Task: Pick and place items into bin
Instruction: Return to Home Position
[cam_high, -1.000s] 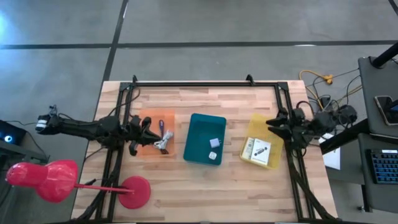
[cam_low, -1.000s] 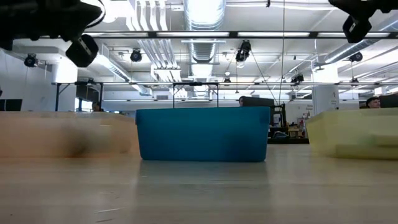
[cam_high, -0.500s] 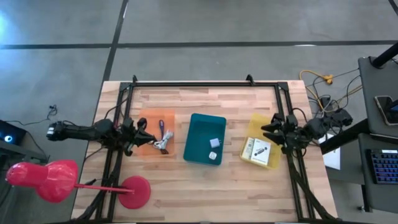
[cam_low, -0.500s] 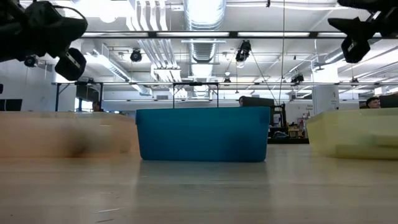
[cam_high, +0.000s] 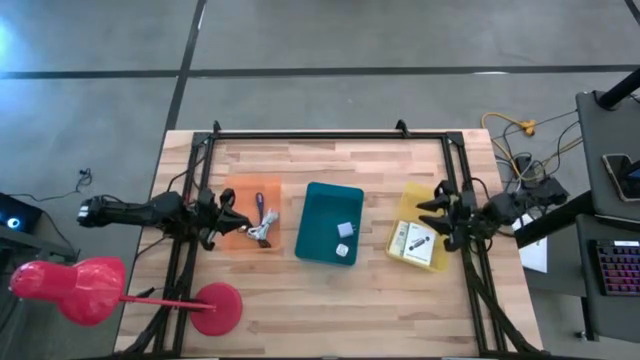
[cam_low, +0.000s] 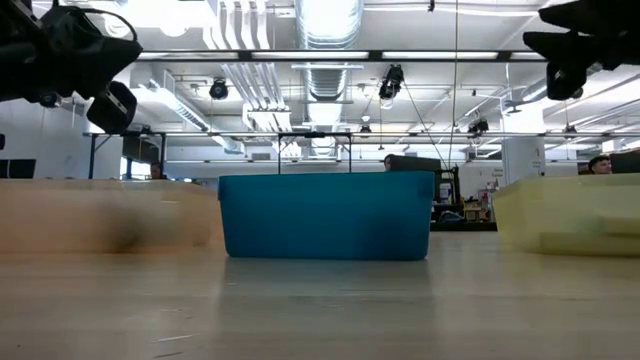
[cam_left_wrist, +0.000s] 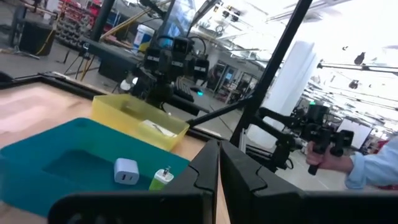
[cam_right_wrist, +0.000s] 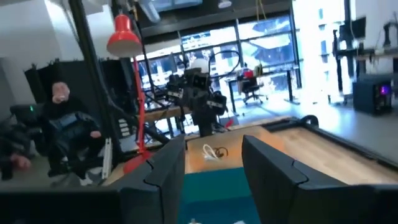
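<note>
Left gripper (cam_left_wrist: 219, 163) first: its two dark fingers are pressed together with nothing between them, hanging above the left edge of the flat orange plastic tray (cam_high: 240, 240). Right gripper (cam_right_wrist: 213, 163) is partly open and empty, up over the right edge of the shallow yellow plastic bin (cam_high: 420, 198).

Into the containers now. The orange tray carries the thin purple stick tool (cam_high: 259, 204) and, just beside it, a tangle of black and pale wiry pieces (cam_high: 263, 232). The deep teal plastic bin (cam_high: 318, 212) in the middle holds two small white cubes (cam_high: 345, 229), one mid-bin, the other close to a wall. From the left wrist, one of them looks greenish. The yellow bin holds flat white packets with dark prints (cam_high: 420, 242), lying side by side and touching. I make it two, though the line between them is hard to see.

At table height only the bin walls show. Everything inside is hidden, and the orange tray is a blur. The big pink-red lamp-like stand (cam_high: 75, 288) has its round base on the table's corner by the left arm, its head hanging beyond the edge.
</note>
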